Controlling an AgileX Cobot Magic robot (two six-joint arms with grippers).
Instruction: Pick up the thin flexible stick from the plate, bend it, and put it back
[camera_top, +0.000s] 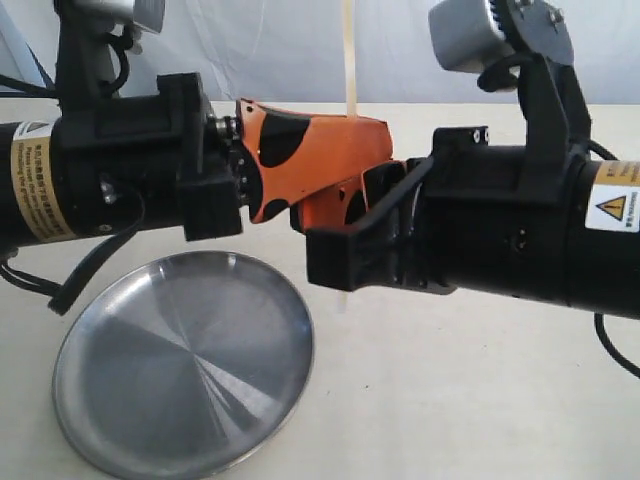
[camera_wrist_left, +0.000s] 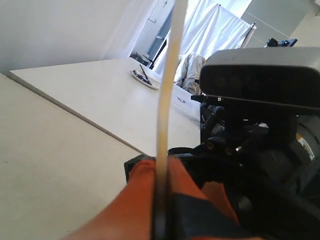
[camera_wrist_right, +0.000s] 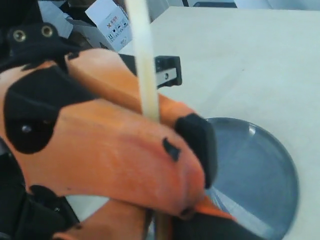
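The thin flexible stick (camera_top: 350, 55) stands upright above the table, and its top runs out of the exterior view. My left gripper (camera_top: 372, 142), with orange fingers, reaches in from the left and is shut on it. In the left wrist view the stick (camera_wrist_left: 167, 85) rises from between the pressed fingers (camera_wrist_left: 145, 195). My right gripper (camera_top: 345, 207) comes from the right, just below the left one, and is shut on the stick's lower part (camera_wrist_right: 162, 226). The steel plate (camera_top: 185, 365) lies empty on the table, below and left of both grippers.
The two black arm bodies (camera_top: 110, 170) (camera_top: 520, 220) crowd the middle, nearly touching. A second table (camera_wrist_left: 100, 95) carries a small tray (camera_wrist_left: 145, 77). A cardboard box (camera_wrist_right: 107, 20) sits beyond the table edge. The plate's rim (camera_wrist_right: 287, 165) is far below my right gripper.
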